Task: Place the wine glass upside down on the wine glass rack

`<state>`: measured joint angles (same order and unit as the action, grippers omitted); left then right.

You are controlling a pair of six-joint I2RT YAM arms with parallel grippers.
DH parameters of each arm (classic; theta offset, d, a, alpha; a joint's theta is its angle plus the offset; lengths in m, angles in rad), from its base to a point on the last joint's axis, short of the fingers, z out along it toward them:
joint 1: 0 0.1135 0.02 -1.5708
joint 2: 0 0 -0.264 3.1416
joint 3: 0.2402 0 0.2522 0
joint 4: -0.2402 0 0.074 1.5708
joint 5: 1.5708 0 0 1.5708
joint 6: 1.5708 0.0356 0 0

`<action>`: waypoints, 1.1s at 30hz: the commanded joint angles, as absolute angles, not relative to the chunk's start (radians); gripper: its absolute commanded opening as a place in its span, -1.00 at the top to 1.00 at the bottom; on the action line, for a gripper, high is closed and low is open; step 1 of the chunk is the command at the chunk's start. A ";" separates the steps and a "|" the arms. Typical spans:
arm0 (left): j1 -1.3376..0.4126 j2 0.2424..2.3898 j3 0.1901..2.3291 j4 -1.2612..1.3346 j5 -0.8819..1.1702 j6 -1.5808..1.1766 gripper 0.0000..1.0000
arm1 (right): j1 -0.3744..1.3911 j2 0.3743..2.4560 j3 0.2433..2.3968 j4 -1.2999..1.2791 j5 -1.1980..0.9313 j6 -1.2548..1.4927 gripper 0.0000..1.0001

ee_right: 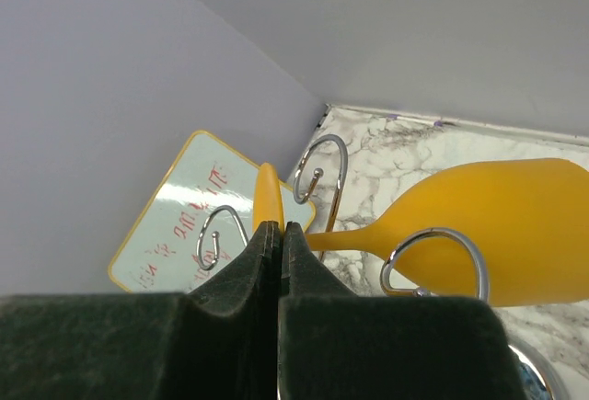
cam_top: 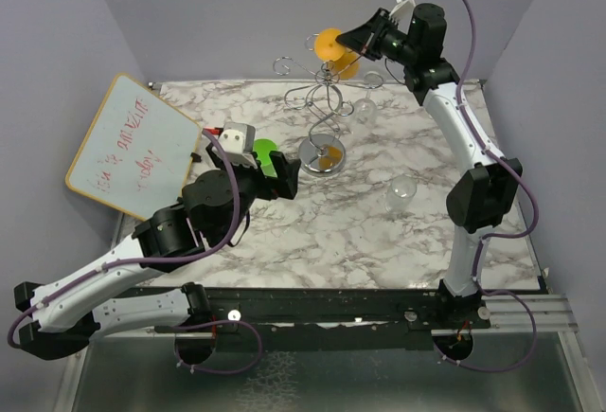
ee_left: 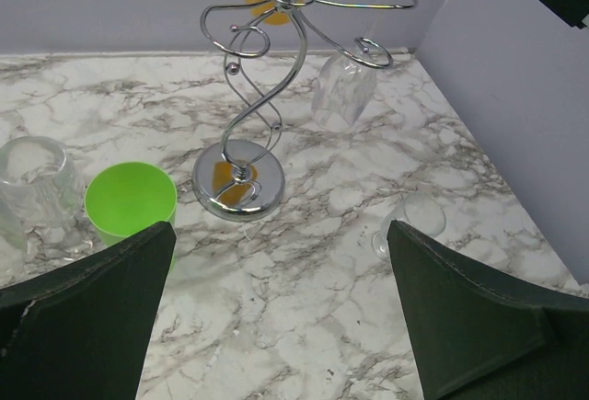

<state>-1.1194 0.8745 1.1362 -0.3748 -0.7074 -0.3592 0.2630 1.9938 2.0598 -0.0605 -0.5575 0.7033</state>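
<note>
Sideways among the scroll arms of the wine glass rack [cam_top: 327,99] lies the orange wine glass [ee_right: 497,225], its foot rim pinched by the right gripper [ee_right: 279,227], while the left gripper [ee_left: 278,227] is spread wide and the whiteboard's [cam_top: 133,142] red scrawl is unreadable.

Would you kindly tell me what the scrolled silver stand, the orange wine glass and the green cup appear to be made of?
The scrolled silver wire stand: polished, probably chromed metal; its round base mirrors surroundings. The orange wine glass: opaque, smooth, evenly coloured, so likely plastic, though tinted glass is possible. The lime-green cup: opaque with a soft sheen, probably plastic.
</note>
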 commanded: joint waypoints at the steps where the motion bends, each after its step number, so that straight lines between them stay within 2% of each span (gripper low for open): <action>1: -1.121 0.847 1.122 -0.353 -0.738 -0.367 -0.98 | 0.269 1.980 2.116 -0.155 -0.567 0.721 0.99; 14: -1.121 0.820 1.107 -0.354 -0.732 -0.389 -0.98 | 0.270 1.922 2.132 -0.261 -0.504 0.739 0.99; 33: -1.121 0.793 1.084 -0.354 -0.737 -0.400 -0.98 | 0.268 1.829 2.044 -0.280 -0.228 0.701 0.99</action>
<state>-1.1194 0.8070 1.1007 -0.3603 -0.7208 -0.3927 0.2668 1.8603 2.0583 -0.3164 -0.3080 0.7162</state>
